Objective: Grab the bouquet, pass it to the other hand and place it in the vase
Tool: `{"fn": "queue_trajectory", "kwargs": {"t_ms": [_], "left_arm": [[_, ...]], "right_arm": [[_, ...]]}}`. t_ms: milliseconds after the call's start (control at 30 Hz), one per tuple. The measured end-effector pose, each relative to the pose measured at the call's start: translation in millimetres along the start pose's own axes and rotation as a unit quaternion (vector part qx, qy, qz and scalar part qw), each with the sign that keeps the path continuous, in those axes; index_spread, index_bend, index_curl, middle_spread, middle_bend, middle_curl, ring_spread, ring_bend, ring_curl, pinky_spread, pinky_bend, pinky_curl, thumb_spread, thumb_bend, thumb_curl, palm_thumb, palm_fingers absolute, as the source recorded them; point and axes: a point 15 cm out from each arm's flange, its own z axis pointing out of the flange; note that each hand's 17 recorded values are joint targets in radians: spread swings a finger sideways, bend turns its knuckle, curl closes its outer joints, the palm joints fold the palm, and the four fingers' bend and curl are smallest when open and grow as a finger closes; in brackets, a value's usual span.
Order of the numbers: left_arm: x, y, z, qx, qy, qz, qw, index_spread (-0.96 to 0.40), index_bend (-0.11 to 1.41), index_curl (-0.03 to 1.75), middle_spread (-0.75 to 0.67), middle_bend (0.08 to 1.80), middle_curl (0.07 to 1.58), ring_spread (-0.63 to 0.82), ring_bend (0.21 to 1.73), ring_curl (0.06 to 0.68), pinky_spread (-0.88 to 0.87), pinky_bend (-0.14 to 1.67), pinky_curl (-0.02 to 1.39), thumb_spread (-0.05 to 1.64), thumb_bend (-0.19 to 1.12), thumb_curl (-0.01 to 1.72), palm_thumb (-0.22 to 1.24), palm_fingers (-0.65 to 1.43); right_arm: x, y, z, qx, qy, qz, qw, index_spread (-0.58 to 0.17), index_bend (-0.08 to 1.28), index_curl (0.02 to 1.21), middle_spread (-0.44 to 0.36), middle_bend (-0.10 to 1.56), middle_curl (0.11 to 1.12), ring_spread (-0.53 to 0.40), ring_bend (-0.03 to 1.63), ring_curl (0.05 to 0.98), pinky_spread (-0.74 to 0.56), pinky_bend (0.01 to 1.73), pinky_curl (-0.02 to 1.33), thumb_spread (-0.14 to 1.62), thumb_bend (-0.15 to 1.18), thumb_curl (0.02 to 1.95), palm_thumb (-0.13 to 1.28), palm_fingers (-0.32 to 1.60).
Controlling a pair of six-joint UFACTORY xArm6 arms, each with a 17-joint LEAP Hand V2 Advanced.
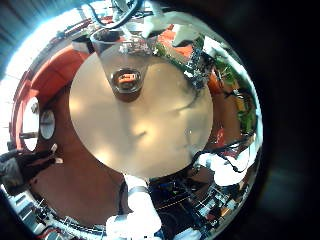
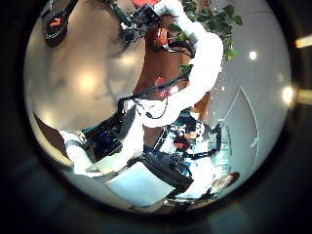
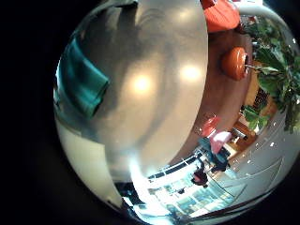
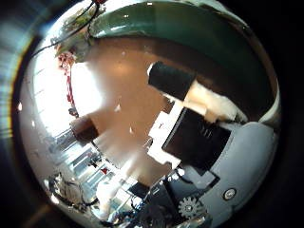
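A clear glass vase [image 1: 127, 75] stands upright on the round table [image 1: 140, 125], far below my left palm; the left thumb side view shows the vase [image 2: 56, 21] too. Beside it, at the table's edge, my right hand [image 1: 196, 62] holds the bouquet [image 1: 205, 50] by its green stems. In the right thumb side view the bouquet's green stems lie in the right hand's grasp [image 4: 180, 85], with the flowers at their far end. The tabletop [image 3: 159, 84] fills the right little finger side view. My left hand [image 2: 112, 141] holds nothing that I can see.
The right arm [image 2: 200, 63] is beside the table's edge. Another arm section [image 1: 140, 205] rises at the table's near rim. Round seats [image 3: 234, 64] and potted plants [image 3: 272, 56] stand on the floor around the table.
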Motion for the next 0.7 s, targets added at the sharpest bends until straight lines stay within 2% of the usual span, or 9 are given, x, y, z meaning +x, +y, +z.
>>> {"fn": "queue_trajectory", "kwargs": {"t_ms": [133, 300, 433, 567, 700], "left_arm": [[0.4, 0.0, -0.2, 0.000, 0.000, 0.000, 1.0000, 0.18, 0.18, 0.37, 0.43, 0.19, 0.33, 0.59, 0.45, 0.210, 0.53, 0.18, 0.27, 1.06, -0.02, 0.34, 0.40, 0.11], [0.9, 0.6, -1.2, 0.001, -0.001, 0.000, 1.0000, 0.18, 0.18, 0.37, 0.43, 0.19, 0.33, 0.59, 0.45, 0.211, 0.53, 0.18, 0.27, 1.06, -0.02, 0.34, 0.39, 0.11], [1.0, 0.6, -1.4, 0.002, -0.001, 0.001, 1.0000, 0.18, 0.18, 0.37, 0.43, 0.19, 0.33, 0.59, 0.46, 0.213, 0.53, 0.18, 0.27, 1.06, -0.02, 0.33, 0.39, 0.11], [1.1, 0.6, -1.4, 0.002, -0.001, -0.001, 1.0000, 0.18, 0.18, 0.37, 0.43, 0.19, 0.33, 0.59, 0.46, 0.213, 0.53, 0.18, 0.27, 1.06, -0.02, 0.33, 0.39, 0.11], [1.0, 0.6, -1.4, 0.002, -0.001, -0.001, 1.0000, 0.18, 0.18, 0.37, 0.43, 0.19, 0.33, 0.59, 0.46, 0.214, 0.53, 0.18, 0.27, 1.06, -0.02, 0.33, 0.39, 0.11]], "right_arm": [[7.6, 1.7, 0.8, -0.005, 0.027, -0.007, 1.000, -0.315, 0.52, 0.59, -0.121, 0.82, 0.58, -0.193, 1.06, 0.476, -0.39, 0.76, 0.35, 1.04, -0.03, 0.43, 0.53, 1.28], [8.1, 2.6, 2.1, -0.008, 0.029, -0.008, 1.000, -0.326, 0.56, 0.62, -0.133, 0.87, 0.59, -0.197, 1.09, 0.485, -0.46, 0.83, 0.36, 1.03, -0.03, 0.44, 0.53, 1.19], [6.0, 3.0, 6.3, -0.014, 0.030, -0.009, 0.999, -0.335, 0.62, 0.65, -0.133, 0.93, 0.60, -0.196, 1.11, 0.489, -0.50, 0.87, 0.37, 1.01, -0.01, 0.46, 0.58, 1.31], [5.8, 2.0, 11.8, -0.019, 0.030, -0.010, 0.999, -0.331, 0.78, 0.70, -0.136, 1.03, 0.63, -0.195, 1.16, 0.512, -0.46, 0.99, 0.43, 0.97, 0.00, 0.49, 0.68, 1.39], [5.0, -2.3, 14.1, -0.014, 0.031, -0.010, 0.999, -0.318, 0.95, 0.78, -0.161, 1.14, 0.70, -0.207, 1.27, 0.558, -0.39, 1.17, 0.51, 0.90, 0.02, 0.53, 0.84, 1.30]]}}
